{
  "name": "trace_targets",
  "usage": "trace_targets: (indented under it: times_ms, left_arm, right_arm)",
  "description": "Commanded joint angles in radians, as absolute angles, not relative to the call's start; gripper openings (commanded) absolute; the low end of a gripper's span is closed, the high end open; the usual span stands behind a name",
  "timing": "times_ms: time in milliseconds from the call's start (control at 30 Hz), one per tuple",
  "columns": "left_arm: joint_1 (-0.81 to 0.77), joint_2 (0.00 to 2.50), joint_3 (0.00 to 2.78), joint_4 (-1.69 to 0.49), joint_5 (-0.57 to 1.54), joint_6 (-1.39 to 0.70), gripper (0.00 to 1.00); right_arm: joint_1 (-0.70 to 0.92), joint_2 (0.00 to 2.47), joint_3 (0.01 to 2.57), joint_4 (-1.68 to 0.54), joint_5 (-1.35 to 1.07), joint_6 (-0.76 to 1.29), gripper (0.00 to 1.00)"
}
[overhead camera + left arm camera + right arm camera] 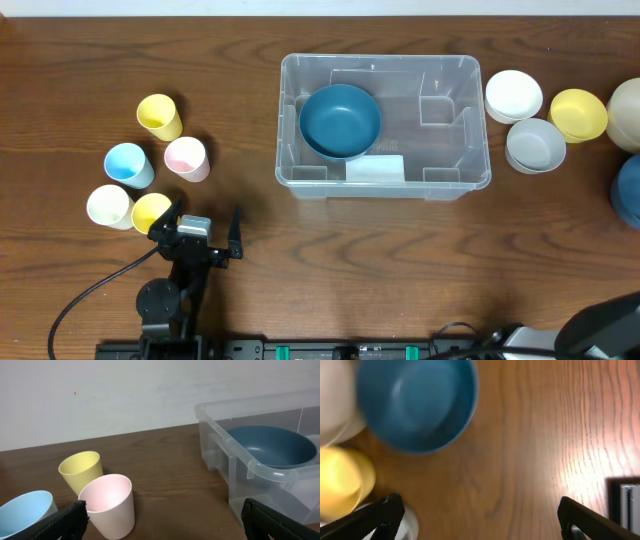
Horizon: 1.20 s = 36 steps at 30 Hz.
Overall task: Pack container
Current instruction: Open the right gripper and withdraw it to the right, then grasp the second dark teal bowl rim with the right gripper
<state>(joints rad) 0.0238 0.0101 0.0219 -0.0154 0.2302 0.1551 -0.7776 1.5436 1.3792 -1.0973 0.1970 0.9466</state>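
Ahead and right of the empty, wide-open left end effector [199,228], the container [440,142].

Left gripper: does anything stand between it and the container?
Nothing visible does. Only bare table lies between the left gripper and the near left corner of the container. The pink cup stands ahead of the gripper, left of that line.

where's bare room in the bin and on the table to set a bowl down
Inside the container, the right half beside the dark blue bowl is bare. On the table: the strip between the pink cup and the container's left wall, and the wood in front. Crowded: the cups at left, the bowls at right.
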Motion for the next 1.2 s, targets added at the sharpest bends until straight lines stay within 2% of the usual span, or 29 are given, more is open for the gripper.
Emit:
trace_targets:
  times_ms: [0, 133, 433, 733, 967, 1033, 1167]
  left_arm:
    - [0.028, 0.004, 0.004, -0.049, 0.243, 0.160, 0.98]
    - [0.028, 0.004, 0.004, -0.048, 0.243, 0.160, 0.98]
    - [0.028, 0.004, 0.004, -0.049, 0.243, 0.160, 0.98]
    - [0.028, 0.004, 0.004, -0.049, 0.243, 0.160, 0.98]
    - [0.028, 0.004, 0.004, -0.049, 0.243, 0.160, 0.98]
    - [0.028, 0.004, 0.004, -0.049, 0.243, 0.160, 0.98]
    - [0.028, 0.004, 0.004, -0.049, 0.243, 0.160, 0.98]
  right_arm:
    - [-0.831, 1.543, 1.282, -1.021, 0.171, 0.920, 0.99]
    - [-0.890, 1.546, 1.185, -0.884, 0.152, 0.857, 0.99]
    - [-0.916, 1.626, 1.176, -0.730, 0.122, 0.763, 0.99]
    - [-0.920, 1.792, 1.177, -0.675, 0.123, 0.751, 0.99]
    - [-0.923, 1.829, 1.177, -0.627, 0.124, 0.723, 0.99]
    - [-0.925, 1.829, 1.177, -0.624, 0.131, 0.724, 0.94]
    - [-0.938, 1.831, 1.177, -0.631, 0.137, 0.725, 0.67]
